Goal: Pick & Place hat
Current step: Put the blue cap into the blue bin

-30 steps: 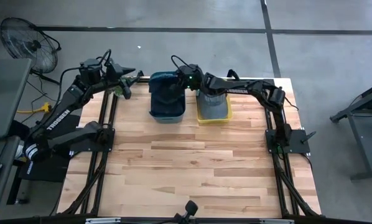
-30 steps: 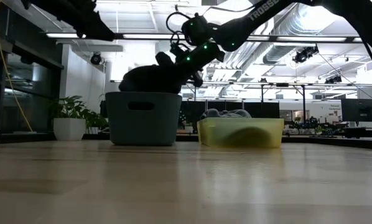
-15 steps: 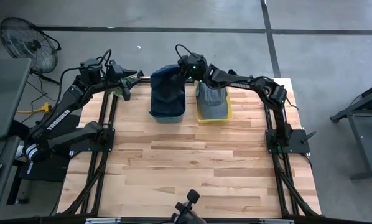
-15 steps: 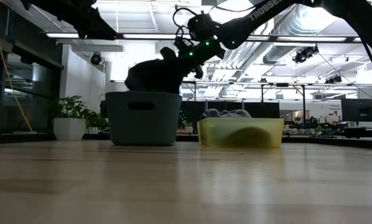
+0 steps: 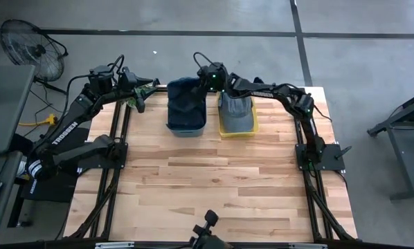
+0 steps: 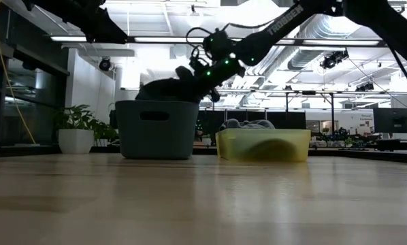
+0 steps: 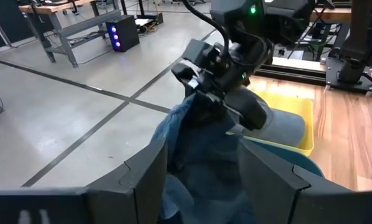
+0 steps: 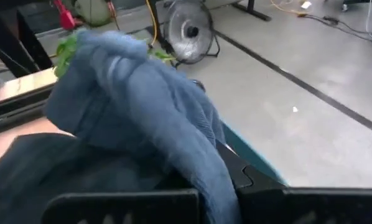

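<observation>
A blue cloth hat (image 5: 185, 102) lies heaped in the blue-grey bin (image 5: 171, 125) at the table's far edge, bulging above the bin's rim (image 6: 164, 90). My right gripper (image 5: 201, 86) reaches over the bin's far right corner from the right and is shut on the hat. The left wrist view shows that gripper (image 7: 206, 94) on top of the hat (image 7: 195, 152). My left gripper (image 5: 143, 88) hovers open, left of the bin and apart from it, its fingers (image 7: 153, 163) framing the scene. My right gripper pinches a raised fold of the hat's upper edge (image 7: 192, 112) between its two fingers, coming slanting down from the far right. Cloth drapes over the fingers (image 8: 173, 124) and hides how many layers are held. The rest of the hat rests in the bin.
A yellow bin (image 5: 226, 128) holding grey hats (image 5: 238, 111) stands right beside the blue-grey bin. Bare wooden tabletop (image 5: 214, 180) stretches toward the near edge. A floor fan (image 5: 28, 45) and a plant (image 6: 77, 119) stand beyond the table's left side.
My right gripper first raised the hat a little, spreading it above the bin. It then moved toward the far right corner of the bin and came down, still shut. The hat now sits lower, heaped in the bin.
</observation>
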